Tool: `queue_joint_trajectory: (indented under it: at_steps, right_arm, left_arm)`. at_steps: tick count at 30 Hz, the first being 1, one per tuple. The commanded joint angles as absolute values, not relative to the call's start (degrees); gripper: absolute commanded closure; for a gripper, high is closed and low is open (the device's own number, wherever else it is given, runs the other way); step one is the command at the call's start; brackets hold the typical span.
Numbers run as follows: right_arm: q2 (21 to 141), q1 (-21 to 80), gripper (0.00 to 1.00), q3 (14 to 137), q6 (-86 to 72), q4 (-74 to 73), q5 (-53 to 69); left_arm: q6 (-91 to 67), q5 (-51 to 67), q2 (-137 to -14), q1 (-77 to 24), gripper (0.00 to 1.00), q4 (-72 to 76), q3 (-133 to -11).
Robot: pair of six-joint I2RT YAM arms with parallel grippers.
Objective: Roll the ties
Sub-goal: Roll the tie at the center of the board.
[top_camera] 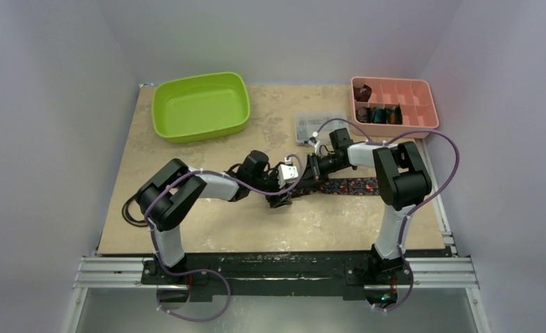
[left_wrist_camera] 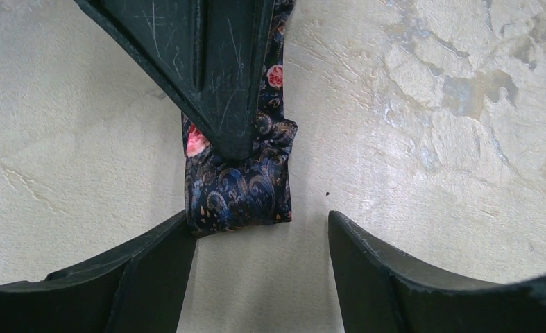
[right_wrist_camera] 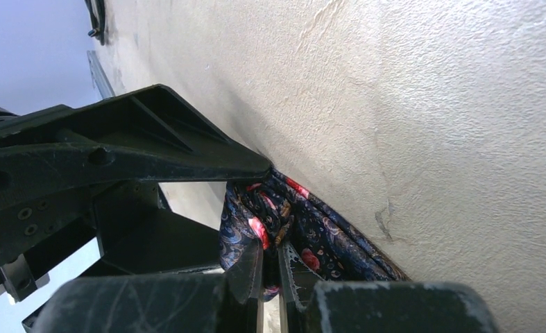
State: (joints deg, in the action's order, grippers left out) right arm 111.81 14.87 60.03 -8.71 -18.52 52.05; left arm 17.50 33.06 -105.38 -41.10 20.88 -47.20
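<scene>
2 arms: the left arm point(top_camera: 180, 198) reaches rightward and the right arm point(top_camera: 402, 180) reaches leftward; their wrists meet over the middle of the table point(top_camera: 207, 229).
Left gripper point(left_wrist_camera: 259, 232): open, jaws spread wide and low over the tabletop with nothing clamped between them. 1 fingertip point(left_wrist_camera: 176, 232) sits at the corner of the tie's bundled end; the other stands apart from it.
Floral tie point(left_wrist_camera: 239, 194): dark cloth with red-pink flowers, lying flat on the table. Its end is bundled into a short, thick fold just ahead of the left fingertips, and the rest runs away as a strip toward the right arm.
Right gripper point(right_wrist_camera: 270, 260): closed, its 2 fingers pinching the tie's cloth just behind the bundle and pressing down on it from above.
Clear box point(top_camera: 310, 125): small and flat, beyond the 2 wrists, apart from the tie.
Green tub point(top_camera: 200, 107): at the far left of the table, well apart from the grippers.
Pink tray point(top_camera: 422, 104): divided into compartments, at the far right corner.
Rolled ties point(top_camera: 379, 114): several small dark coils, upright in the tray's left compartments.
</scene>
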Motion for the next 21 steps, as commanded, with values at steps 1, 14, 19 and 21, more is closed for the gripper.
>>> queue_joint_trajectory:
  at_steps: [1,14,19,21]
  right_arm:
    - [114.49,15.03,1.0,58.43,-2.38,-19.12,41.08]
    - [108.91,15.97,1.0,51.6,-12.12,-5.17,46.23]
    - [109.89,16.08,1.0,51.61,-13.95,-2.93,49.09]
    - [110.1,16.16,1.0,52.2,-14.47,-2.86,49.19]
  left_arm:
    - [14.7,29.44,-101.9,-40.35,0.3,21.38,-45.6]
    - [16.93,34.99,-98.59,-40.0,0.18,26.45,-40.78]
    - [20.94,35.61,-100.99,-40.0,0.19,24.62,-44.38]
    - [19.17,35.8,-102.42,-40.02,0.2,23.47,-46.78]
